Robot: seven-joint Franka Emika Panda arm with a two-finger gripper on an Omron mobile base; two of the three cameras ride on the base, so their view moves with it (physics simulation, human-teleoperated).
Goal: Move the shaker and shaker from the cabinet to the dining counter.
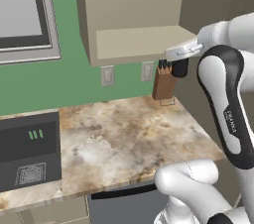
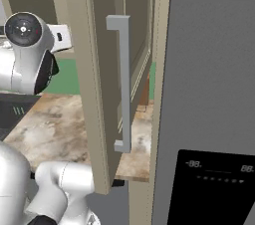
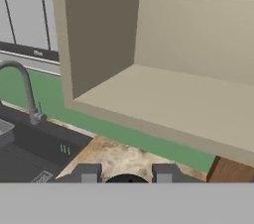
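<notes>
The beige wall cabinet [image 1: 144, 42] stands open, its plain shelf [image 3: 173, 99] ahead of and above the hand. Its panelled door [image 2: 99, 69] with the long metal handle [image 2: 124, 84] swings out toward the base. My gripper [image 1: 179, 68] hangs just below the shelf's right front corner. In the hand view the gripper [image 3: 127, 173] is shut on a small black shaker [image 3: 128, 180], whose rounded top peeks between the fingertips [image 3: 89, 173]. The other shaker and the dining counter are out of view.
A wooden knife block [image 1: 163, 83] stands right behind and below the gripper on the marbled worktop [image 1: 124, 129]. Wall outlets [image 1: 107, 75] sit on the green wall. A dark sink [image 1: 30, 148] is at the left, a faucet [image 3: 25, 89] beyond it, and a grey fridge [image 2: 209, 94] at the right.
</notes>
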